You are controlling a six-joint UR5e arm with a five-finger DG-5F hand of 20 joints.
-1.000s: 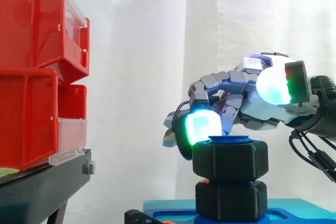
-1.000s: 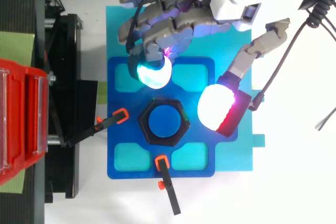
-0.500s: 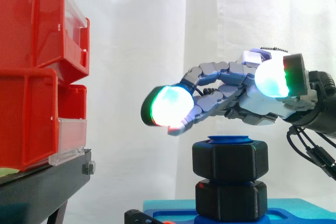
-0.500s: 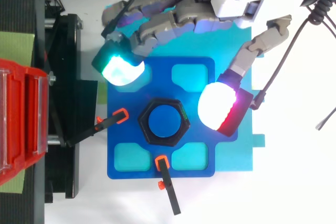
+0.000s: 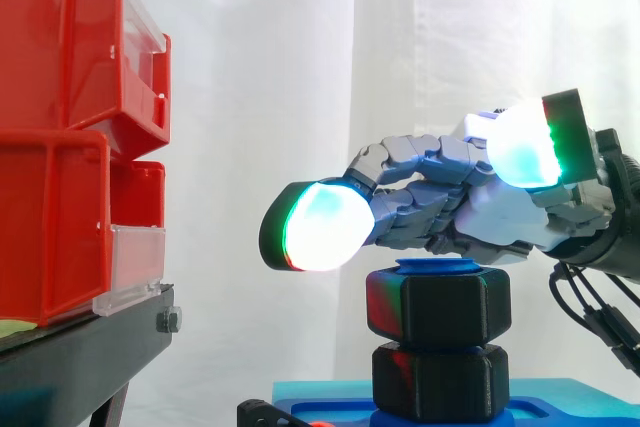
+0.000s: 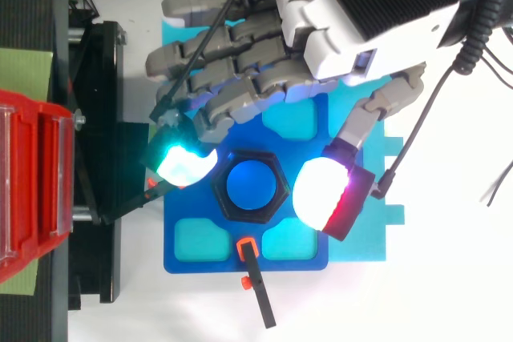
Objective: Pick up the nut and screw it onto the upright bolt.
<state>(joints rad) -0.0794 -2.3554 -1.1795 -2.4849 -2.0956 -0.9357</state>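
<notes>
A black hex nut [image 5: 438, 305] sits high on the upright blue bolt [image 6: 250, 186], above a second black nut [image 5: 440, 380] at the bolt's foot. From above, the nut [image 6: 250, 158] rings the bolt's blue top. My hand [image 6: 264, 62] hovers just above and behind the nut, fingers stretched out towards the left and relaxed. A green-white fingertip [image 5: 318, 225] hangs left of the nut. The thumb pad [image 6: 321, 196] glows white and magenta at the nut's right side. Nothing is held.
The bolt stands on a blue fixture plate [image 6: 192, 260] over a cyan base [image 6: 369, 242], held by orange-tipped black clamps [image 6: 255, 278]. Red bins [image 5: 70, 137] on a black stand [image 5: 80, 357] fill the left. A white curtain hangs behind.
The hand's fingers uncurled from beside the nut, stretched out to the left, then the whole hand shifted forward over the nut. The thumb pad came closer to the nut's right side.
</notes>
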